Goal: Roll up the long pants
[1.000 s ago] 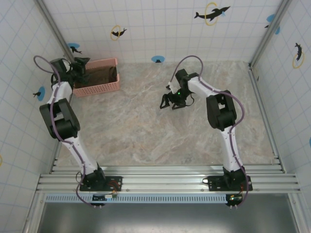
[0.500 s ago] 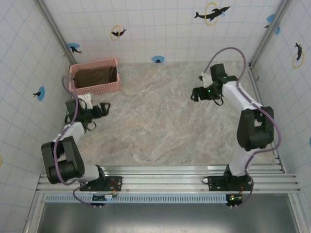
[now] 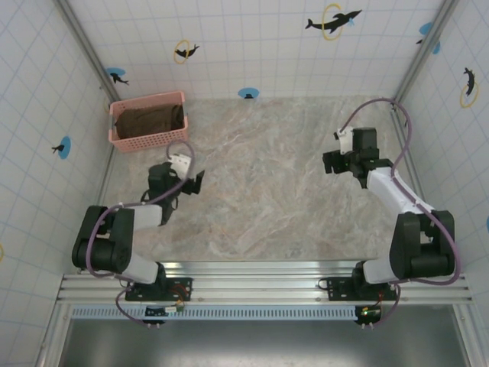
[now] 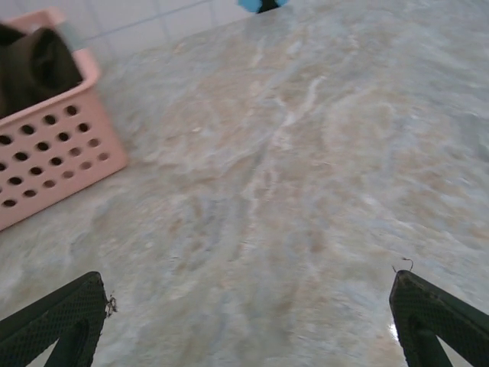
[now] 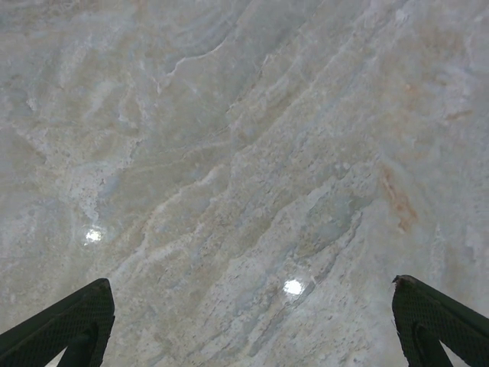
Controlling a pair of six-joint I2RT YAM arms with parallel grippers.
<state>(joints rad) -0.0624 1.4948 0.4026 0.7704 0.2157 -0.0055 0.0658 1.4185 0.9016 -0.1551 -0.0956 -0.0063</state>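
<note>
The long pants [image 3: 149, 121] lie bunched as a dark brown bundle inside the pink basket [image 3: 157, 140] at the far left of the table. In the left wrist view the pants [image 4: 30, 65] show over the basket's perforated wall [image 4: 46, 157] at the upper left. My left gripper [image 3: 180, 182] hovers over bare table, nearer than the basket and to its right, and is open with nothing between its fingers [image 4: 246, 294]. My right gripper [image 3: 342, 164] hangs over the right side of the table, also open and holding nothing [image 5: 250, 294].
The marble-patterned tabletop [image 3: 260, 199] spreads between the two arms. Tiled walls with dolphin stickers close the back and both sides. A metal rail [image 3: 260, 287] carrying the arm bases runs along the near edge.
The left gripper left the basket and swung toward the near left of the table. The right gripper drew away from the table's middle to the right side. Both stayed open.
</note>
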